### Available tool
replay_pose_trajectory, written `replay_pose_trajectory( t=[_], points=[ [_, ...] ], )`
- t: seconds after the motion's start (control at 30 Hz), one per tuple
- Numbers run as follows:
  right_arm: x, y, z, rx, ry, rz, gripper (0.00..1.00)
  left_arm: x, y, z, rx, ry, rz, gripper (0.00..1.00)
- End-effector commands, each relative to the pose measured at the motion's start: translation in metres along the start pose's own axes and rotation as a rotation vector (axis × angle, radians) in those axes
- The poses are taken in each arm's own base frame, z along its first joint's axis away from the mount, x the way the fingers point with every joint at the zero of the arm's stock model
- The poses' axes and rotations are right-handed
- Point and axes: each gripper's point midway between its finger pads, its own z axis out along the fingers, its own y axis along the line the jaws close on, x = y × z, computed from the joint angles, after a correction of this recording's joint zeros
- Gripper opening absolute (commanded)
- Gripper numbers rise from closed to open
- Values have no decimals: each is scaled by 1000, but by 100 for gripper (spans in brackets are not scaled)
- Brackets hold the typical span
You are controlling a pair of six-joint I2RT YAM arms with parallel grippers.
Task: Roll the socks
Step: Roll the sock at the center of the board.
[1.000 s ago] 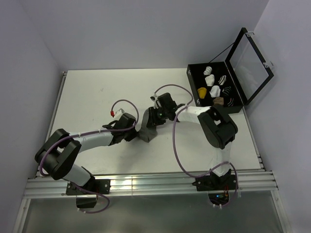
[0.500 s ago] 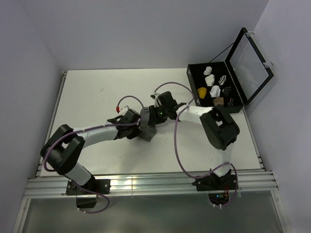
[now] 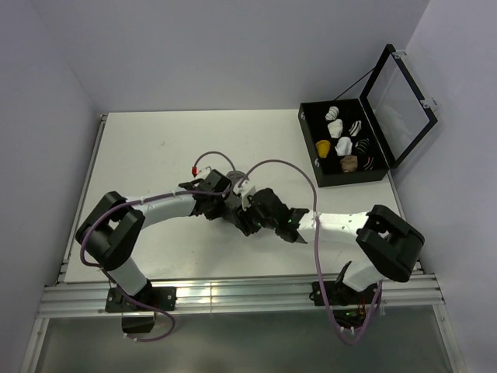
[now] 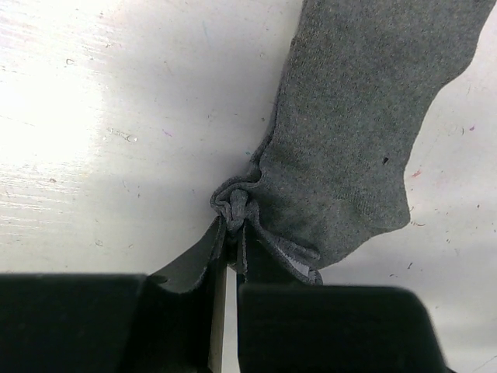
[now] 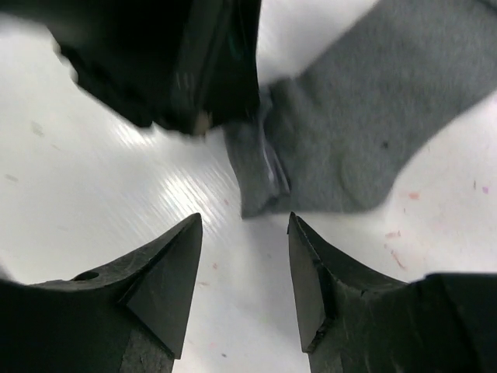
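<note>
On the table point(image 3: 155, 140), the open case point(image 3: 351, 179) at the far right holds sock bundles. One of them is a mustard-yellow sock point(image 3: 323, 147) that looks already rolled, though it is small in the overhead view. The grey sock point(image 4: 349, 140) lies flat at mid-table, unrolled, so all its rolling is left to do. Only the wrist views show the grips. The left gripper point(image 4: 231, 233) is clamped on a puckered bit of the sock's edge. The right gripper point(image 5: 245, 233) hangs just beside it, jaws apart and empty.

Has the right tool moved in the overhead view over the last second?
Yes. The right tool has drawn back down the overhead view and now sits farther from the black box at the far right than it did before.
</note>
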Motion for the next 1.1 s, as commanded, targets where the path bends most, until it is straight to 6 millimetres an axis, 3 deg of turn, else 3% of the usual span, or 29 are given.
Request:
replay_pose_trajectory(
  t=[0.0,0.23,0.77,0.9,1.07],
  points=[
    [-17,-5,-7,101,-130,-110,56,3,-1,0,-14,25,30,0],
    [-12,10,3,74,-139,-192,56,2,-4,2,0,37,34,0],
    [-17,15,30,86,-101,-264,53,1,-5,2,7,49,43,0],
    [-8,17,37,76,-57,-270,51,2,-5,2,10,52,41,0],
    [19,21,51,36,61,-260,49,0,-4,1,20,53,29,1]
  ],
)
